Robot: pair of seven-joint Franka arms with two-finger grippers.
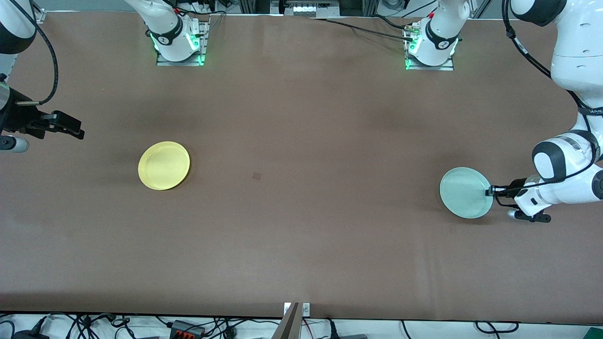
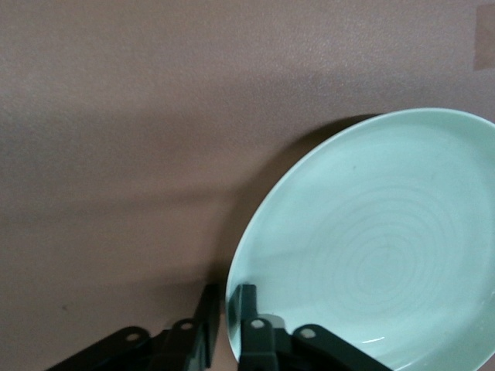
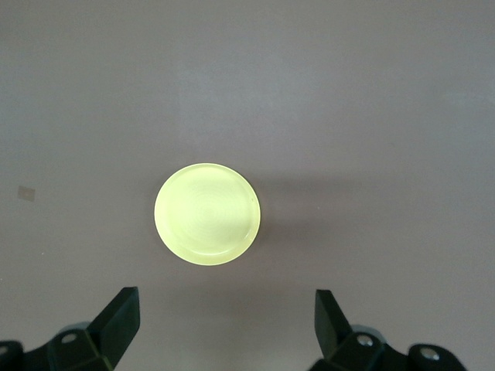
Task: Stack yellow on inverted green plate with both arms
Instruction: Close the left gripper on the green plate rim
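The pale yellow plate lies rim up on the brown table toward the right arm's end; it also shows in the right wrist view. My right gripper hangs open and empty, high over the table's end, apart from the yellow plate. The mint-green plate is toward the left arm's end. My left gripper is closing on its rim, one finger on each face. In the left wrist view the green plate is tilted, with a shadow under it.
A small dark square mark is on the table between the plates. The two arm bases stand at the table's edge farthest from the front camera. Cables lie along the nearest edge.
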